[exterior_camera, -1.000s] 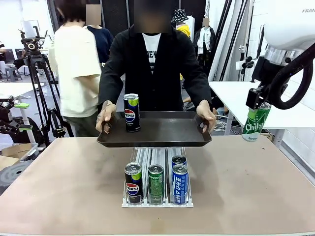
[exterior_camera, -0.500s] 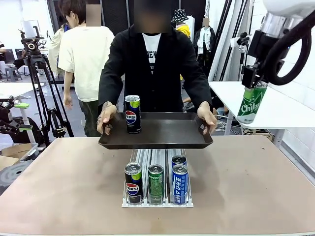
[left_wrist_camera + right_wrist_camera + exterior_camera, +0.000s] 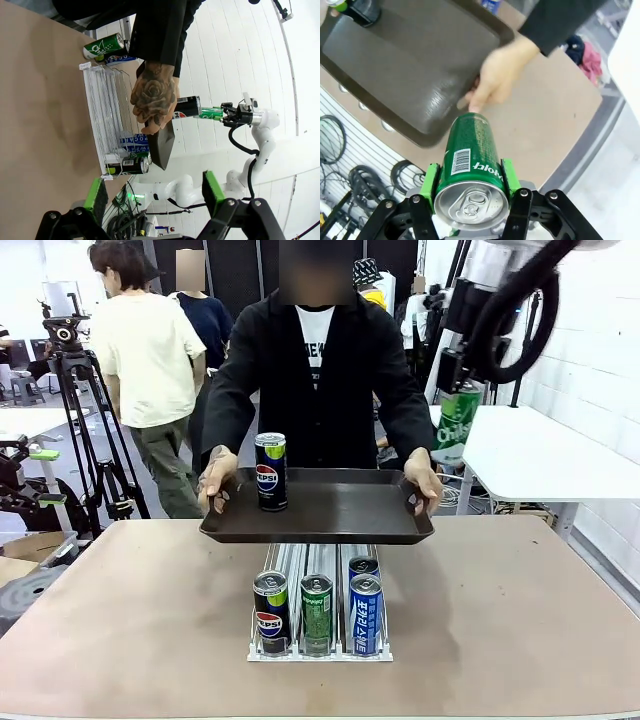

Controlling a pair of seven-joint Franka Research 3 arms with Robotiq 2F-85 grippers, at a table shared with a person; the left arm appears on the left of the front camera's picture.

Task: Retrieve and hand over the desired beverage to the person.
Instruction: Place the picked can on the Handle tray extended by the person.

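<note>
Right hand point(image 3: 470, 192) is clamped on a green can point(image 3: 471, 165), green pads flat against its sides just under the lid. Front view puts this hand point(image 3: 458, 400) high up, beyond the person's shoulder, with the can point(image 3: 458, 422) hanging upright beneath it.

Key relation: the dark tray point(image 3: 318, 508) lies below the right hand and toward the robot's left of it. In the right wrist view the can's long axis points down at the near corner of the tray point(image 3: 415, 75), close to the person's hand point(image 3: 497, 75) gripping that edge. Judgement: delivery calls for a move inward over bare tray, then a straight descent with the can kept vertical.

Left hand point(image 3: 152, 192) stands fully open and holds nothing. It is raised above tabletop height, off to the left side of the table, far from the tray; the right arm is clearly the nearer one.

Tray is held level by the person point(image 3: 315, 370), above the white can rack point(image 3: 320, 625); a Pepsi can point(image 3: 270, 472) stands at the tray end away from the right hand.

View differences: front view shows height of can over tray and the rack's stock. Right wrist view shows grip contact and the fingers at the tray edge. Left wrist view shows the person's other hand point(image 3: 155, 97) on the opposite edge, and the rack side-on.
</note>
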